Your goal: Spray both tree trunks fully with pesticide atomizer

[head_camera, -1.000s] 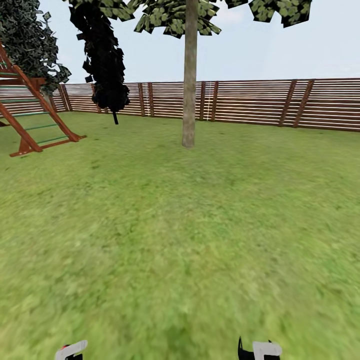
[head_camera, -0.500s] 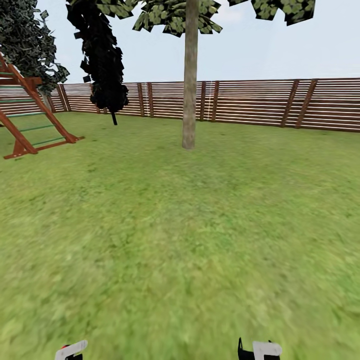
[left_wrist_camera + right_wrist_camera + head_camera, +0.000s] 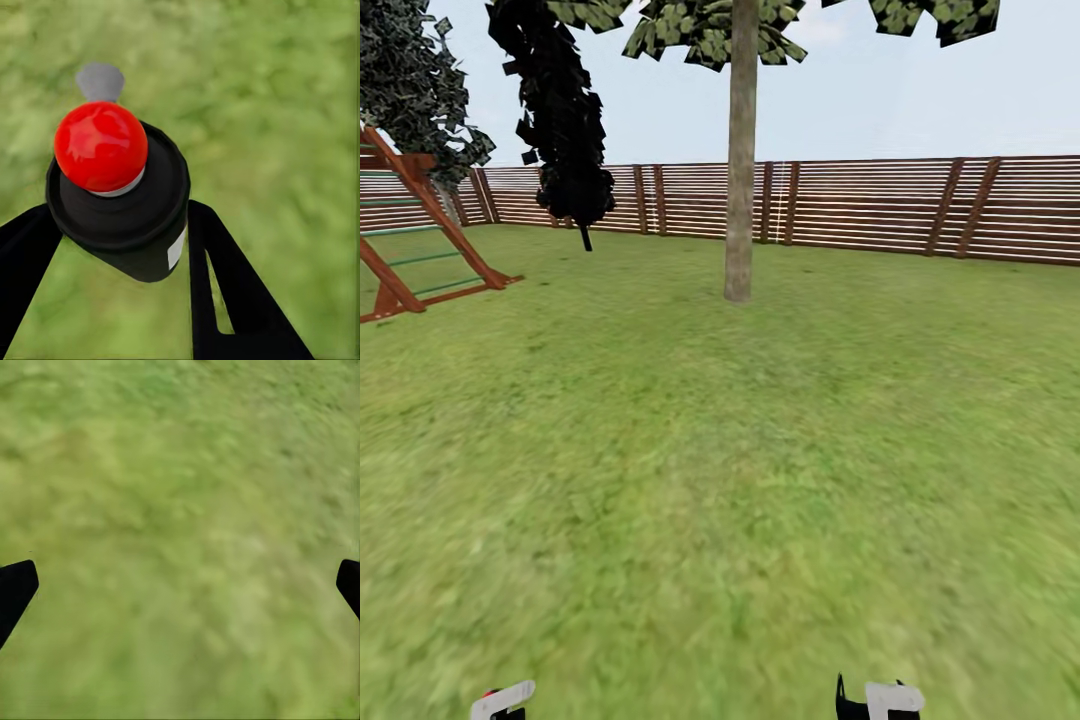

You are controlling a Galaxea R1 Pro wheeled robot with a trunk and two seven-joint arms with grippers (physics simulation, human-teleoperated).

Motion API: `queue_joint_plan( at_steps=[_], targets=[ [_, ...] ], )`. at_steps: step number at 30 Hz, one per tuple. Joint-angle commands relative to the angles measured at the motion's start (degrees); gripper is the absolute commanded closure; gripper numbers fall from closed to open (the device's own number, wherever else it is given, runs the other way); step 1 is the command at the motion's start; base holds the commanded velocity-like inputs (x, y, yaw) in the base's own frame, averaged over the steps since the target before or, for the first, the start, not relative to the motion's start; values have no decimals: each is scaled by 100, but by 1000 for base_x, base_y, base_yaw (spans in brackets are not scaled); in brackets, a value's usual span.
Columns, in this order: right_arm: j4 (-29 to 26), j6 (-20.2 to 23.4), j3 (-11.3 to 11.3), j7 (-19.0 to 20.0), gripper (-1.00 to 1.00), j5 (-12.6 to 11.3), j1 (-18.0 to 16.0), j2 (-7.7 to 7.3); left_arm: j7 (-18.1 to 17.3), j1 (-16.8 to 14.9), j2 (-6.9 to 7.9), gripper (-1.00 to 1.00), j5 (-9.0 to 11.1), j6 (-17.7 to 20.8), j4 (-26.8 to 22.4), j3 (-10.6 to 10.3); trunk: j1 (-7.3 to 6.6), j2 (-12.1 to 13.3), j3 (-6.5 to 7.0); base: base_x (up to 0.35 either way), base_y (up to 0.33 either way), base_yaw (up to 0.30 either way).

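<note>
Pesticide atomizer (image 3: 120, 199), a small dark green-black bottle with a glossy red ball top and a grey nozzle, sits clamped between the two black fingers (image 3: 225, 292) of the left end effector (image 3: 112, 247), seen in the left wrist view above blurred green lawn. The right end effector (image 3: 180, 585) is spread wide with nothing between its dark fingertips (image 3: 15, 589), grass alone showing beyond them. In the head view the white tips of both arms sit at the lower edge, and a tall tree with a thick, straight, pale grey-brown trunk (image 3: 740, 200) stands ahead on the lawn (image 3: 720, 480), in front of the brown horizontal-slat wooden fence (image 3: 880, 205). Compared with the head views of the preceding second, the trunk's base sits slightly lower and the red-brown wooden climbing frame (image 3: 420, 240) has slid toward the left edge; the whole picture has shifted, so the camera is advancing, not the objects. This suggests the pick-up is done and the robot is closing on the first trunk, which still appears well apart; spraying has probably not begun.
</note>
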Motion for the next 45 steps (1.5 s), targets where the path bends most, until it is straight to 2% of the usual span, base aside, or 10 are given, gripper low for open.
queue_joint_plan(
  at_steps=[1,45],
  targets=[
    [3,-6,-34,-37,-100,58,-3,1,13,-5,1,100,-60,-24,7,41,3,-2,-5,338,0,0],
    [2,-6,-34,-37,-100,59,-3,1,13,-5,1,100,-60,-22,7,41,3,-2,-5,338,0,0]
  ],
)
